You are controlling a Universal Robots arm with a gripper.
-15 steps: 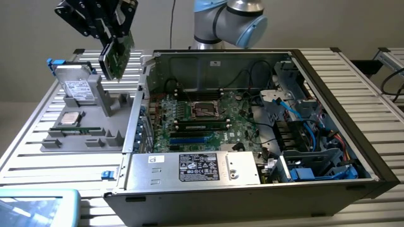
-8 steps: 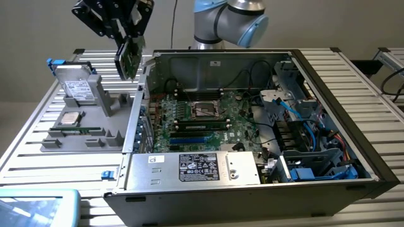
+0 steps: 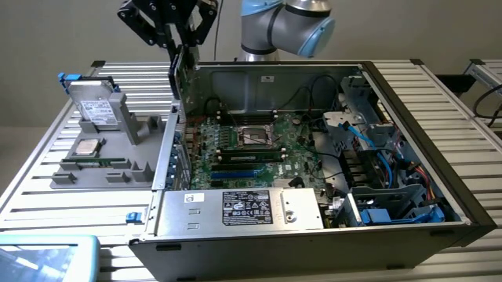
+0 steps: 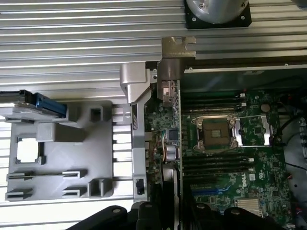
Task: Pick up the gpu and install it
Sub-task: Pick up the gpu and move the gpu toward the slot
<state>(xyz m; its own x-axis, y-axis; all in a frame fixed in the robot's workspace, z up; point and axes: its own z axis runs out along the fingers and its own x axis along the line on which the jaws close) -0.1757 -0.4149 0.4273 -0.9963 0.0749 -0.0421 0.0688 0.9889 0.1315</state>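
Observation:
My gripper [image 3: 177,36] hangs above the open computer case's wall on the exterior view's left, shut on the gpu [image 3: 178,73]. The card hangs on edge below the fingers, a thin dark slab just over the case's rim. In the wrist view the gpu [image 4: 163,124] runs away from the gripper [image 4: 168,213], its green component face showing and its silver end bracket [image 4: 176,52] at the far end. It sits over the edge of the motherboard [image 4: 225,139], between the board and the grey fixture. The black fingers [image 4: 144,215] flank the card's near end.
The open case [image 3: 408,135] holds the motherboard [image 3: 251,147], cables and blue drive bays; a silver power supply [image 3: 235,208] lies at its front. On the exterior view's left, a grey fixture [image 3: 102,170] carries a hard drive [image 3: 96,108], a processor and a memory stick. The arm's base [image 3: 283,26] stands behind.

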